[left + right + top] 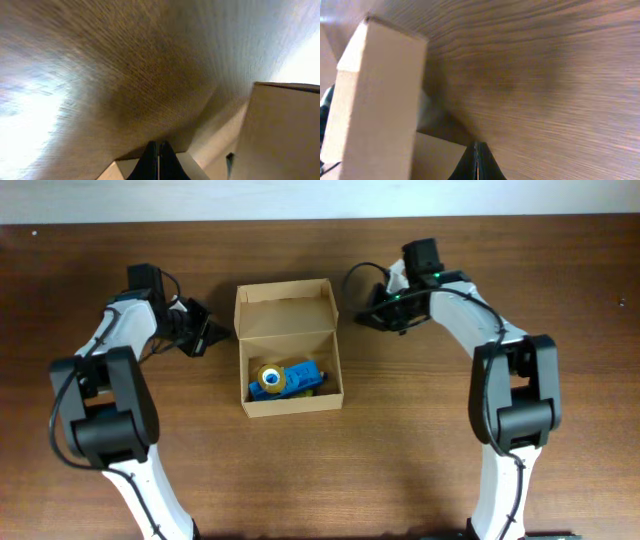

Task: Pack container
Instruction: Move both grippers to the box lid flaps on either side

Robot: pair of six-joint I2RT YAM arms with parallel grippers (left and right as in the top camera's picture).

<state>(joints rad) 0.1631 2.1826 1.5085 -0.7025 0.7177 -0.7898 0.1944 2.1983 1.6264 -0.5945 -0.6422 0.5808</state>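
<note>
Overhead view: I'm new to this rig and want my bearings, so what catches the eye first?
An open cardboard box sits in the middle of the wooden table, with bright blue and yellow items in its near end. The left tool lies beside its left wall and the right tool beside its far right corner, both shut.

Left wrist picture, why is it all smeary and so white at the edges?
Left wrist view: the table is blurry, glare whitening lower left and upper right. Right wrist view: sharper grain, a dark shadow beside the container. Overhead view: sharp, evenly lit.
</note>
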